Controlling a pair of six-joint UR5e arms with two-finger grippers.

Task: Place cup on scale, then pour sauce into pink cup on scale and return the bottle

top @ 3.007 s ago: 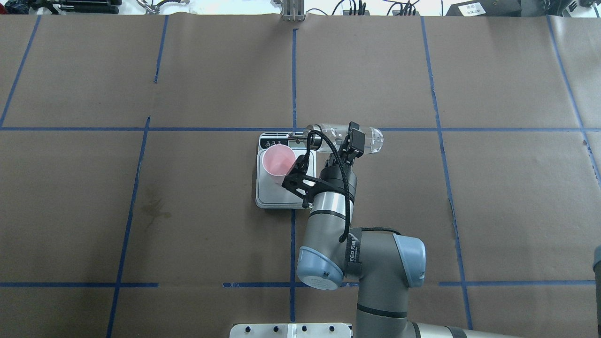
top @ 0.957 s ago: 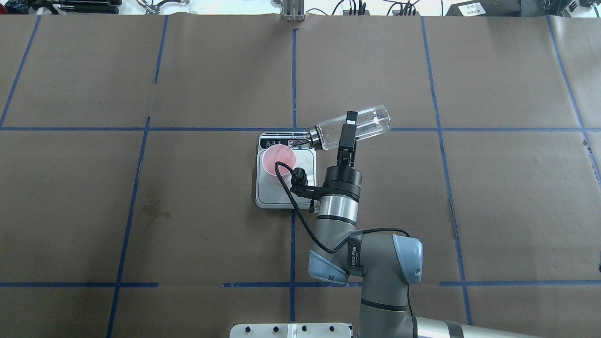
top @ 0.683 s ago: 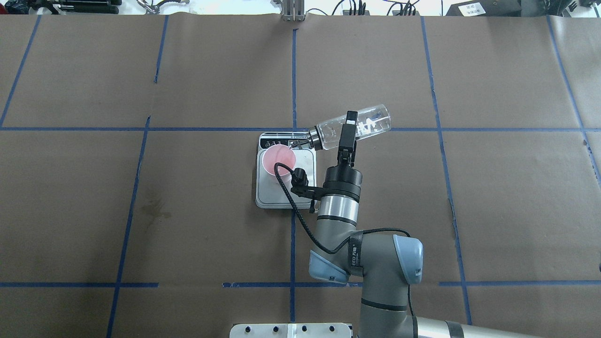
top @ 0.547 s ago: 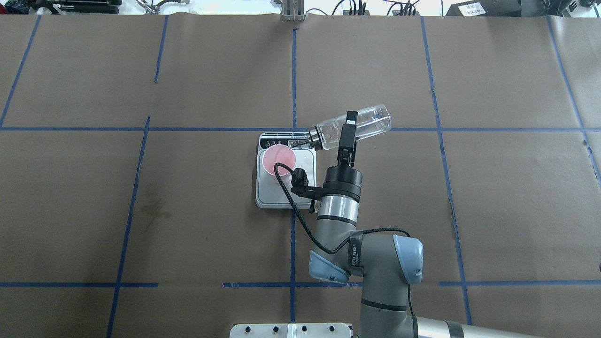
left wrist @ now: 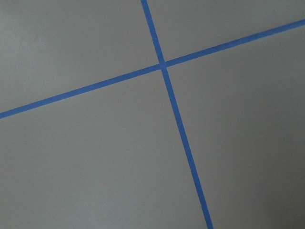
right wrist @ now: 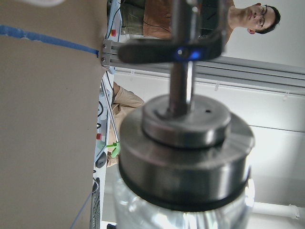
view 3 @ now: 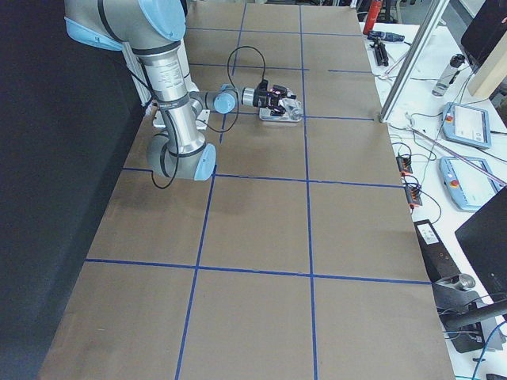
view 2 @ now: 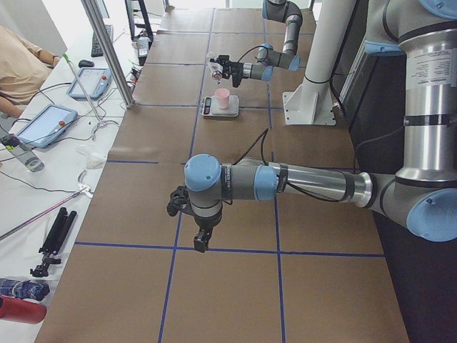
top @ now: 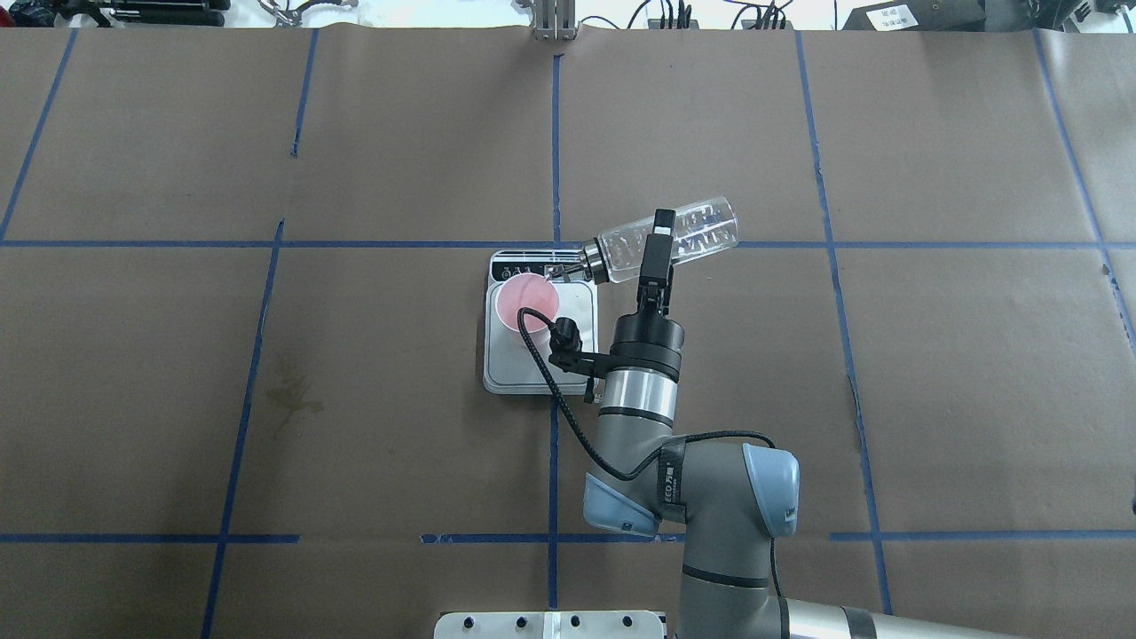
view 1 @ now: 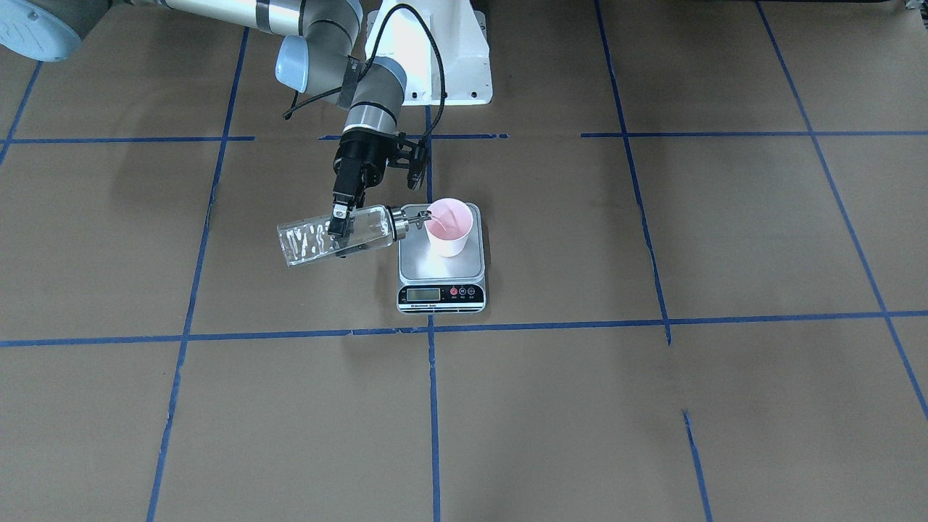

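The pink cup (view 1: 449,225) stands upright on the silver scale (view 1: 417,270), towards its back. My right gripper (view 1: 338,220) is shut on the clear glass bottle (view 1: 315,243), holding it tilted beside the scale with its base raised. The silver spout (view 1: 415,216) reaches over the cup's rim. Clear sauce with bubbles shows inside the glass. In the overhead view the bottle (top: 701,229) slopes down towards the cup (top: 527,300). The bottle's metal collar (right wrist: 186,157) fills the right wrist view. My left gripper (view 2: 202,241) hangs over bare table far from the scale; I cannot tell whether it is open or shut.
Blue tape lines grid the brown paper table. The robot's white base plate (view 1: 435,58) lies behind the scale. A dark stain (top: 293,395) marks the paper on the left. A seated person and tablets (view 2: 46,125) are beyond the table's far edge.
Since three seconds ago my right wrist has turned and raised the bottle's base, so the spout points down into the cup. Over the last second only the bubbles in the bottle shift.
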